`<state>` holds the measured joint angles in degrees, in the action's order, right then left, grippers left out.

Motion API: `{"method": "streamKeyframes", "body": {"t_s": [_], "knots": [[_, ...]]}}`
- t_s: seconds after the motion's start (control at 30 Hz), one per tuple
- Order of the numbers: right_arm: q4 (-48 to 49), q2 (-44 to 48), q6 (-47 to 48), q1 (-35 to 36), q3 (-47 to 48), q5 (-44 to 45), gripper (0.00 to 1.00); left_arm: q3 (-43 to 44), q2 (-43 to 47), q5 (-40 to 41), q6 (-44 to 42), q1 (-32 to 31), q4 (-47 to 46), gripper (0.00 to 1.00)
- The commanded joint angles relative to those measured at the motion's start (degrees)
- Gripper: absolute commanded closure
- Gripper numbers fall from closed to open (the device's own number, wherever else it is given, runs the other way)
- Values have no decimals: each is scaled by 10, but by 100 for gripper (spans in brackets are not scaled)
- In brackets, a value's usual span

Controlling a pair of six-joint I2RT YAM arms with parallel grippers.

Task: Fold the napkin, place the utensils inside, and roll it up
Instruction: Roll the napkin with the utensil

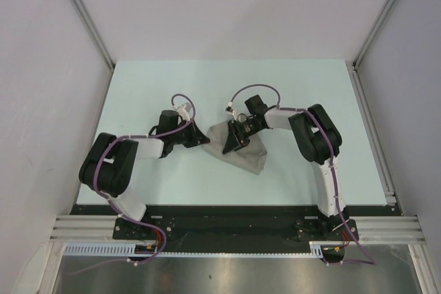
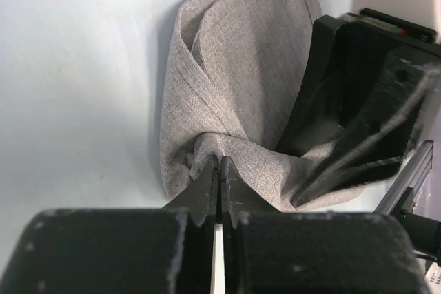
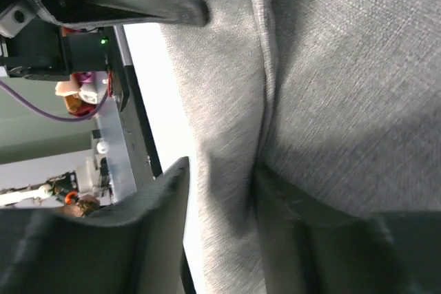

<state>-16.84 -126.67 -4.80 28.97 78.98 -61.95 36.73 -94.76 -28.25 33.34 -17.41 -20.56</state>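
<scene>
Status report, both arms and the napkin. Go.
Left gripper shut on napkin edge. Right gripper open, astride a fold. Utensil not in view. No obstruction seen.

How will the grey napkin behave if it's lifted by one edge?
Likely floppy: the napkin puckers where the left gripper pinches it. Probably drapes rather than holds shape, since its folds sag flat on the table.

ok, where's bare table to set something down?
Free: far strip of table beyond both hands; the stretch right of the right arm; the near strip between napkin and bases. Crowded: centre, where left hand, right hand and napkin meet.
</scene>
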Motion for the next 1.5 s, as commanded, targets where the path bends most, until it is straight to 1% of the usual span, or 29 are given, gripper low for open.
{"method": "streamKeyframes", "body": {"t_s": [0.0,0.03,0.07,0.1,0.13,0.17,0.2,0.27,0.3,0.33,0.37,0.4,0.43,0.5,0.53,0.57,0.73,0.8,0.87,0.9,0.97,1.0,1.07,1.1,1.2,1.3,1.47], "knots": [[-30,69,-1,-5,-9,120,52,31,-19,12,16,-3,23,100],[-28,84,-5,-2,-13,144,51,32,-25,10,20,-3,23,100],[-21,100,1,0,-17,170,34,33,-27,9,22,-3,22,100],[-14,116,8,15,-24,223,33,34,-31,9,26,-3,23,100],[-4,154,16,24,-45,255,32,34,-34,11,28,-2,23,100],[19,171,31,35,-57,284,30,37,-37,11,27,-2,24,100],[35,190,37,46,-74,339,30,38,-39,12,29,-2,26,100],[81,231,46,80,-121,392,27,42,-42,18,33,-1,32,100],[94,241,72,92,-134,440,27,43,-44,16,35,0,32,100],[115,252,83,118,-156,462,27,45,-46,18,36,2,33,100],[123,256,94,130,-165,487,27,48,-48,17,38,2,34,100],[131,259,115,147,-172,536,27,50,-51,17,37,3,37,100],[144,259,126,172,-179,557,27,53,-53,15,37,3,39,100],[153,252,149,197,-188,611,27,57,-57,13,39,4,41,100],[155,247,153,211,-187,619,27,57,-58,12,39,4,41,100],[155,236,156,214,-183,636,27,57,-57,10,39,5,40,100],[154,207,163,220,-175,663,28,55,-55,8,39,7,41,100],[150,192,166,219,-170,662,29,55,-53,4,39,7,38,100],[136,182,167,218,-165,658,32,55,-53,0,39,7,32,100],[127,173,166,217,-162,656,37,55,-51,-6,41,7,31,100],[117,167,160,210,-163,636,48,55,-48,-9,40,8,28,94],[115,167,156,206,-163,628,59,57,-45,-8,41,8,28,88],[104,167,149,198,-166,591,65,60,-38,-8,41,10,33,81],[101,169,147,195,-167,579,70,62,-28,-3,39,11,35,75],[88,177,139,181,-168,514,76,65,-11,7,33,18,47,63],[61,168,129,156,-156,395,78,61,16,21,23,26,54,52],[24,135,110,119,-118,265,80,33,56,29,0,30,35,41]]}}
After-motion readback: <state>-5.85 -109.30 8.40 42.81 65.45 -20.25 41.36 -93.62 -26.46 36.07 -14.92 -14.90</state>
